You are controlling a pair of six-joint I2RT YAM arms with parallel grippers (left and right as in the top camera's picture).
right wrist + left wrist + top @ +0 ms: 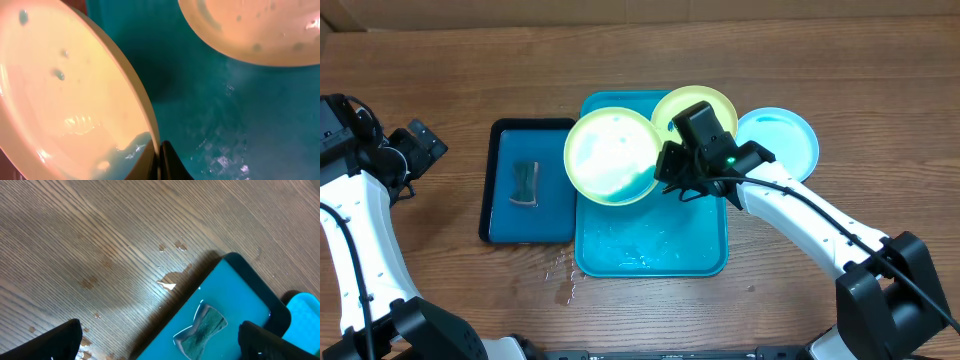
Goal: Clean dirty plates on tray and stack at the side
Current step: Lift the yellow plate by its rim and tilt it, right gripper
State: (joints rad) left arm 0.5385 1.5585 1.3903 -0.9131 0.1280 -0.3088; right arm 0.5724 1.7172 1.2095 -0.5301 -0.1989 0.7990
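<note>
over tray's point(650, 255) far left corner, right end effector point(667, 178) clamped on rim of yellow-green plate point(610, 155). second yellow-green plate point(722, 103) at tray's far right corner. blue plate point(782, 140) on counter point(440, 60) beside tray's right edge. left end effector point(418, 142) wide open near counter's left edge.

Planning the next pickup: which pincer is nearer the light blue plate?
Right. The right pincer, shut on a yellow-green plate, sits just beside the light blue plate; the open left pincer is far off beyond the dark-blue tray.
</note>
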